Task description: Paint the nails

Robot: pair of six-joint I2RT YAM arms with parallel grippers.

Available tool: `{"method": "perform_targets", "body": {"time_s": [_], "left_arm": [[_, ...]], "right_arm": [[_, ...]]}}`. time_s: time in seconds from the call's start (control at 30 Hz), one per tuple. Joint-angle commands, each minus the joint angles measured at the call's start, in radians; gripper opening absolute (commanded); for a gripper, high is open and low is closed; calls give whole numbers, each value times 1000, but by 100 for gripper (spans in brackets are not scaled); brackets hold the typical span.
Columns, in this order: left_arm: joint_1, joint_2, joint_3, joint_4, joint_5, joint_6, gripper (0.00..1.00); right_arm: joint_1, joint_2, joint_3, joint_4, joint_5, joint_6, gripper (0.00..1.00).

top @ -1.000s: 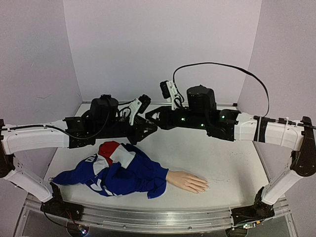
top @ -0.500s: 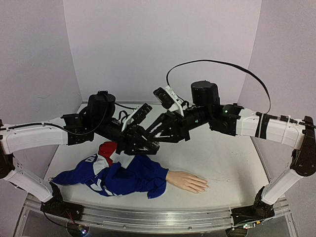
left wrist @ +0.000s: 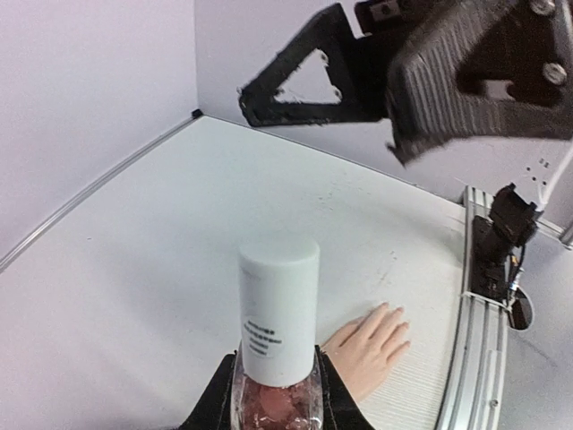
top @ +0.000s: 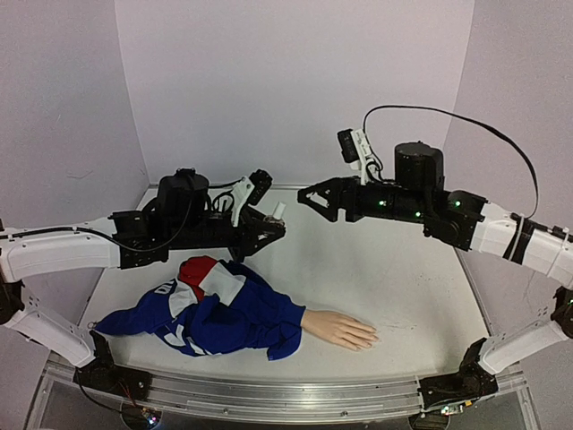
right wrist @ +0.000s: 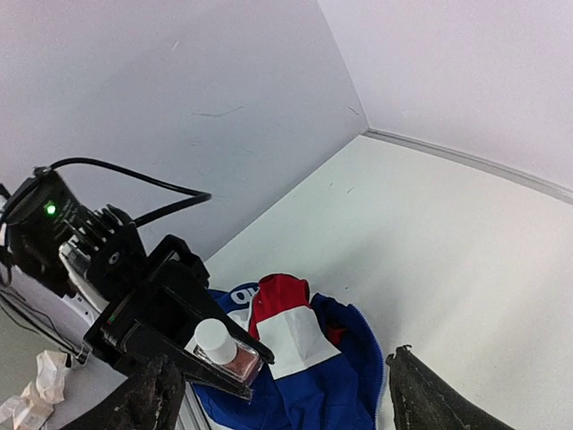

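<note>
Nails (top: 370, 339) are at the fingertips of the mannequin hand (top: 336, 328). They're too small in the top view for me to read any finish on them. The hand lies flat, palm down, on the table (top: 421, 269), near the front edge and a bit right of centre, with the fingers pointing right. Nothing is touching it.

A blue sleeve (top: 224, 313) with red and white panels is bunched up just left of the hand and covers the arm.

The left gripper (top: 269, 224) is held in the air over the far side of the sleeve. It's pinching the polish bottle (left wrist: 276, 394) low on the glass body, one finger on each side. The contents are pinkish. The white cap (left wrist: 278, 309) is on and points toward the other arm.

The right gripper (top: 313, 199) is also off the table, facing the cap from the right and apart from it. Its jaws are spread wide with nothing between them. In the left wrist view it sits above and beyond the cap, with no contact.
</note>
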Motion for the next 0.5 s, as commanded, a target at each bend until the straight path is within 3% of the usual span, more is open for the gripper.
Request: {"method": "perform_targets", "body": {"time_s": [0.0,0.27,0.47], "left_arm": [[-17,-22,20,58,-189,8,0],[-35,-16,23,57,-190,8,0],[-40,-29,20,55,-156,-24,0]], "right_arm": [[92,72,87,31,175,104,79],[137,215,202,55,202,162,57],[140,255,221,59,179,163,19]]}}
